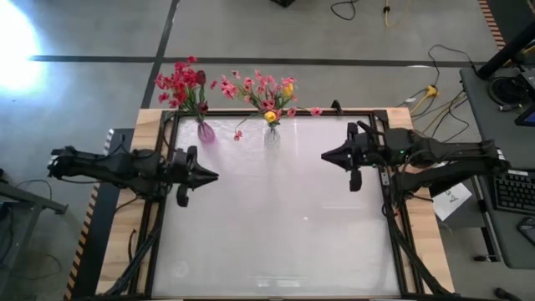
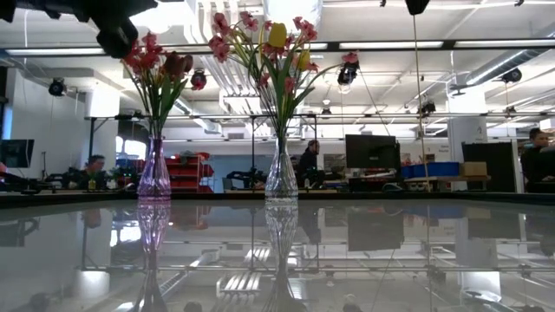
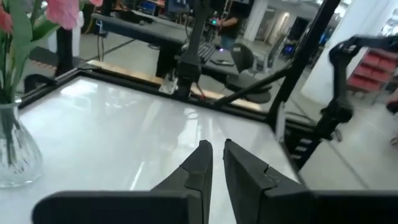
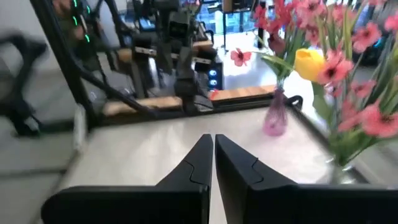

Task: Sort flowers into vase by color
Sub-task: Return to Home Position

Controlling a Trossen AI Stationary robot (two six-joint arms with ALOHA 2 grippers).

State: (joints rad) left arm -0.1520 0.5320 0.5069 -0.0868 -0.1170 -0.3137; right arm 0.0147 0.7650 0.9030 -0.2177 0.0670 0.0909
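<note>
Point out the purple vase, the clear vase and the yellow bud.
purple vase (image 2: pixel 154 180), low view, glass belly.
clear vase (image 2: pixel 281 182), low view, glass belly.
yellow bud (image 2: pixel 277 35), low view, its petals.

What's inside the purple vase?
Red flowers on green stems stand in the purple vase. Where the stem ends rest inside it cannot be made out.

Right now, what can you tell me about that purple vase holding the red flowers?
The purple vase is small and translucent and looks like glass, with a wide flared base narrowing to a slim neck. It stands upright at the far edge of the white table, on the left arm's side, beside the clear vase but apart from it. A bunch of red flowers on green stems sits in its neck. Nothing else touches it. The left gripper and right gripper are both well away.
</note>
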